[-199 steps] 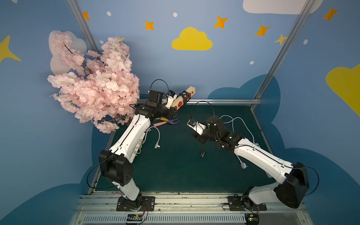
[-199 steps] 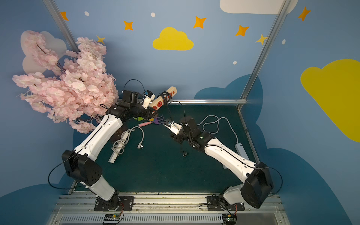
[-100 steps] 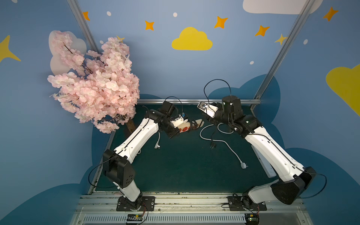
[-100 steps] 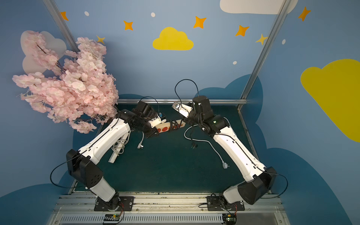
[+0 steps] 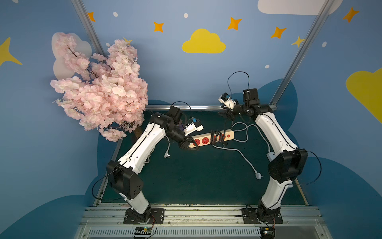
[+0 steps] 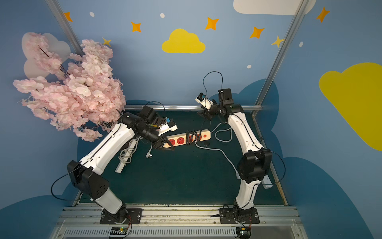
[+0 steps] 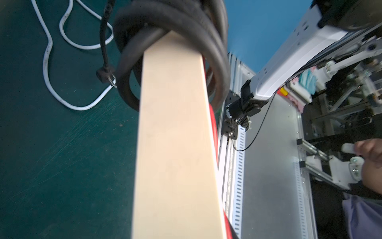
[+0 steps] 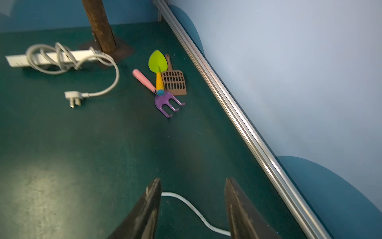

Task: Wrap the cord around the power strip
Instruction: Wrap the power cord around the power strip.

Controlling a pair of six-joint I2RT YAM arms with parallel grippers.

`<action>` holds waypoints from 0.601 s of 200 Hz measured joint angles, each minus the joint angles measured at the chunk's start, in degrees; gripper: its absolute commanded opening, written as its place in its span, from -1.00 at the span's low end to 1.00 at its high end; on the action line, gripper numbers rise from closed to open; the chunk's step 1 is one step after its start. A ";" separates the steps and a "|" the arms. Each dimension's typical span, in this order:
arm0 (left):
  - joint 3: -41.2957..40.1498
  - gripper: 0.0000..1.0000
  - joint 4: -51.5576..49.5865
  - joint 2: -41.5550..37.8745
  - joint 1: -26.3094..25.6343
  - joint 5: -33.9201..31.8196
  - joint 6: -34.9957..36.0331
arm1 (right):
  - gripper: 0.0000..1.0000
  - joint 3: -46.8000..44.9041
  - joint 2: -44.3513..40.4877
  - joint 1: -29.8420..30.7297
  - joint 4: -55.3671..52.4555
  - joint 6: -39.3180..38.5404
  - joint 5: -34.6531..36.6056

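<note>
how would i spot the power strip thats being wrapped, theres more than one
Look at the middle of the green mat, between the two arms. The power strip is there, one end clamped in the left gripper. It alone is cream with red sockets and black cord looped round it; the white strip has pale cord.

Soft even light, blurred wrist-view foregrounds

Right gripper (image 5: 224,115) has moved toward the back wall; power strip (image 5: 208,138) now lower, level.
</note>
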 measured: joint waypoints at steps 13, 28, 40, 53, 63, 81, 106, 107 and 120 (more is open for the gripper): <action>-0.66 -0.95 2.21 -0.33 1.09 2.75 -1.92 | -0.56 -0.33 0.37 -1.25 1.62 2.84 -3.52; -4.74 -0.95 9.73 -2.62 2.01 5.35 -7.10 | -0.33 -3.02 0.13 -2.10 6.38 6.73 -6.34; -9.49 -0.95 17.38 -5.33 2.84 6.62 -13.00 | -0.18 -7.37 -0.63 -2.36 11.87 10.56 -8.24; -13.53 -0.95 24.24 -7.48 4.04 7.72 -19.41 | -0.03 -12.07 -1.25 -2.45 16.61 15.21 -10.23; -15.06 -0.95 27.45 -8.09 4.83 8.15 -22.77 | 0.09 -14.16 -1.27 -2.69 19.39 19.15 -11.78; -15.56 -0.95 31.50 -8.07 6.23 8.68 -26.12 | 0.27 -15.26 -1.25 -4.07 22.03 25.66 -13.99; -15.85 -0.95 40.19 -9.49 8.76 9.31 -29.90 | 0.49 -14.56 -1.20 -7.37 22.62 32.59 -17.40; -15.89 -0.95 40.72 -9.62 8.90 9.31 -30.18 | 0.50 -14.45 -1.18 -7.52 22.49 32.76 -17.55; -17.22 -0.95 46.80 -11.13 10.32 9.42 -33.51 | 0.60 -13.81 -1.16 -9.05 21.70 35.23 -20.20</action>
